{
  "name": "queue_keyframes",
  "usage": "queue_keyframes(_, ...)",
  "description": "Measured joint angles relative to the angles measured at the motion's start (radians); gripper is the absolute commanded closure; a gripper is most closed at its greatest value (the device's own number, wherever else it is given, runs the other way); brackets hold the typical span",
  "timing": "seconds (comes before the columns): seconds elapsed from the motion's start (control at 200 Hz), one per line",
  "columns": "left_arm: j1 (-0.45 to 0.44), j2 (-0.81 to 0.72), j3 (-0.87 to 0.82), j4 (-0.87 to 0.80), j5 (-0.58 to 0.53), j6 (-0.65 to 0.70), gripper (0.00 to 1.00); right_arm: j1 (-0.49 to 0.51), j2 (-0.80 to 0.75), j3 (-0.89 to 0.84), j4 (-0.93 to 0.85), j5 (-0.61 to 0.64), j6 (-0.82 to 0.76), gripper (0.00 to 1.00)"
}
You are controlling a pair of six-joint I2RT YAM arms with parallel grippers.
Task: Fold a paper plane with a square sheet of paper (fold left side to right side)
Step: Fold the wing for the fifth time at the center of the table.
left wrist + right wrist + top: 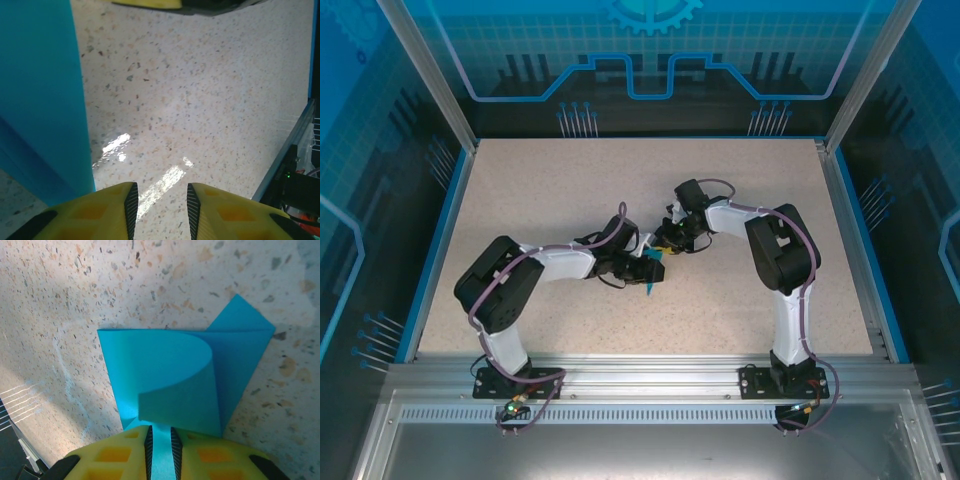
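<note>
At the near edge of the square sheet of paper [165, 375], the right gripper [160, 432] with its yellow fingers [117, 455] still part open, a strip of paper showing in the gap. Folded into layers, from the right wrist: one flap curling over in a rounded bend, a pointed corner jutting out at upper right, lying over the speckled top. Just beside, on the left wrist: left gripper [160, 195] with fingers [107, 207] spread apart, bare surface visible through the gap, gripping nothing. Tall teal plane along the left edge of that view, most likely the same paper, seen close and upright. Yellow finger of the other arm at the top edge.

Underneath: beige tabletop [540, 200] flecked with dark and orange specks, glossy enough to catch window-like glints. Bordered by a darker blue strip [435, 250], then an aluminium rail [640, 375] along the near side. Walled by translucent blue panels [650, 50] printed with circuit lines and a gear.

From above: both grippers meeting near the table's middle, paper reduced to small teal slivers [651, 268] between them. Fold shape readable from the right wrist alone.
</note>
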Motion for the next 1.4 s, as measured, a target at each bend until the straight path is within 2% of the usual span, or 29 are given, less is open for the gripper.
queue_keyframes(0.695,0.000,0.031,-0.029,0.032,-0.024,-0.001,0.67,0.000,0.000,0.001,-0.001,0.000,-0.002,0.79)
queue_keyframes(0.97,0.000,0.031,-0.061,0.090,-0.024,-0.005,0.69,-0.002,-0.003,0.002,-0.002,-0.007,-0.026,0.81)
queue_keyframes(1.03,0.000,0.029,-0.069,0.103,-0.024,-0.008,0.69,-0.003,-0.010,0.001,-0.003,-0.006,-0.039,0.83)
queue_keyframes(1.196,0.000,0.027,-0.080,0.122,-0.032,-0.024,0.72,-0.019,-0.108,-0.037,-0.016,-0.003,-0.076,0.91)
queue_keyframes(1.401,0.000,0.027,-0.080,0.122,-0.040,-0.029,0.74,-0.028,-0.230,-0.136,0.006,-0.031,-0.085,0.92)
